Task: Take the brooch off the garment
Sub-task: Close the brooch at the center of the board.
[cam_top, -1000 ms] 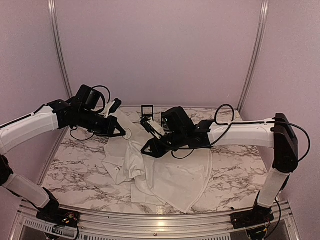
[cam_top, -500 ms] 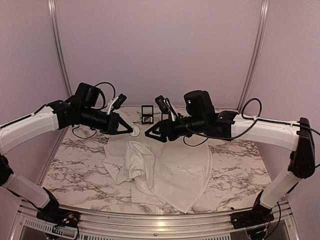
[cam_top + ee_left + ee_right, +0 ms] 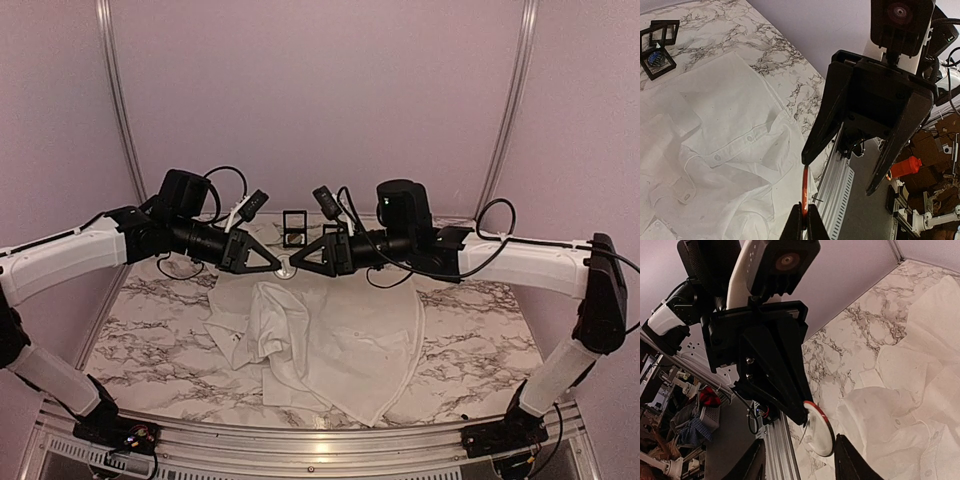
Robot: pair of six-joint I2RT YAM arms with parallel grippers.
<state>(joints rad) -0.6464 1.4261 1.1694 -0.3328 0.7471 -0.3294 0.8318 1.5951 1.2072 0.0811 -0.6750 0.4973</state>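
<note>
Left gripper [image 3: 272,266] is clenched on the brooch [image 3: 287,268], holding the disc edge-on in mid-air, seemingly to hand it over. Facing it, the right gripper [image 3: 302,267] spreads its jaws either side, gripping nothing. Well below, the shirt [image 3: 340,340] lies crumpled on the table [image 3: 150,320], already rid of it.

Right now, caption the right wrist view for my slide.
Left gripper holds the red-rimmed brooch before the right gripper, fingers open, above the white shirt.

Over the far edge of the shirt [image 3: 340,340], the left gripper [image 3: 271,266] and right gripper [image 3: 298,268] meet tip to tip, the brooch [image 3: 286,266] between them; black frames [image 3: 294,227] stand beyond the shirt.
</note>
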